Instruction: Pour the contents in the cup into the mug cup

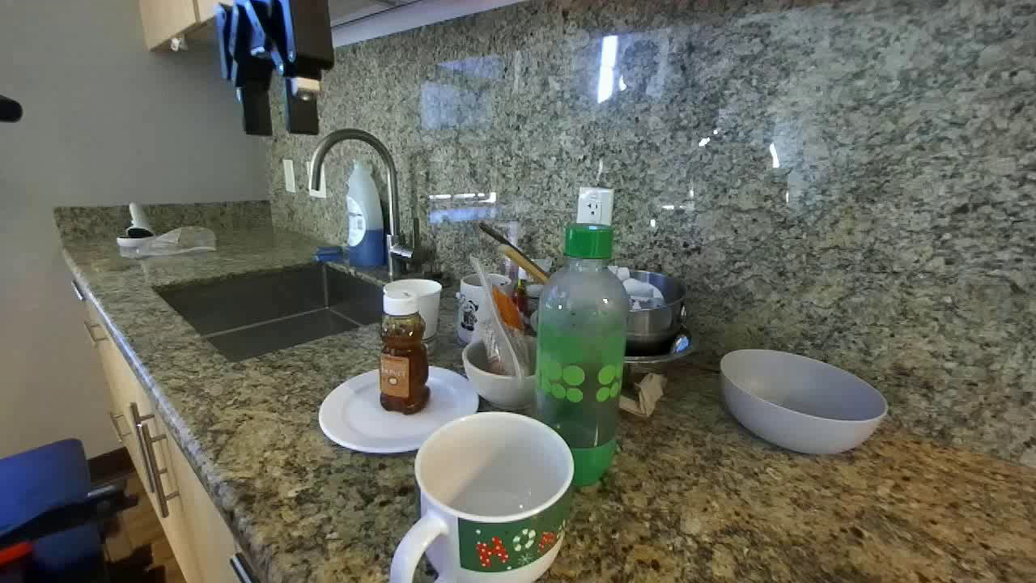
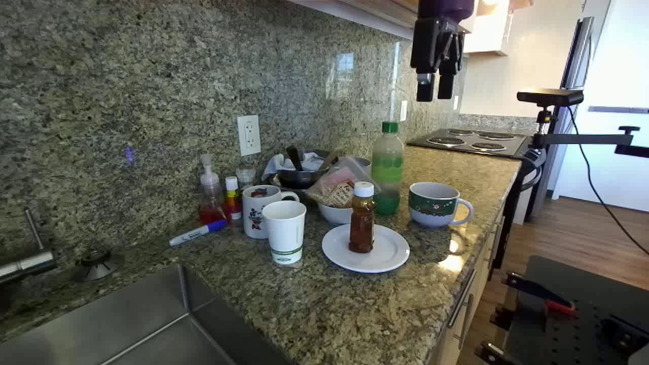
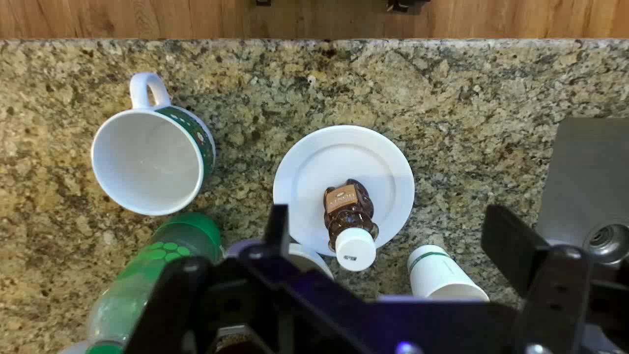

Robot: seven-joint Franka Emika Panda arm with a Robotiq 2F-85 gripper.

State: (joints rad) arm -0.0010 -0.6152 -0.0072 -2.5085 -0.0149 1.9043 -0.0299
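Speckled granite countertop [image 2: 355,314] is backed by granite backsplash [image 2: 127,101], stainless sink [image 2: 116,304] set in, coil stove [image 2: 467,140] at the end away from sink, wood floor [image 3: 196,19] past the front edge. "HONEY" is read on the label of the honey bear bottle [image 2: 362,228], stood on a white plate [image 2: 391,248]. "HO" is read on the green band of the large white mug [image 2: 434,207]; the rest is lost round the curve. Print on the paper cup [image 2: 285,230] is too small to read. It is stood upright between plate and the sink's back corner, mouth up, long axis vertical. Mug handle is pointed at the countertop's front edge. Gripper [image 2: 436,91] is held above the countertop, fingers spread wide.
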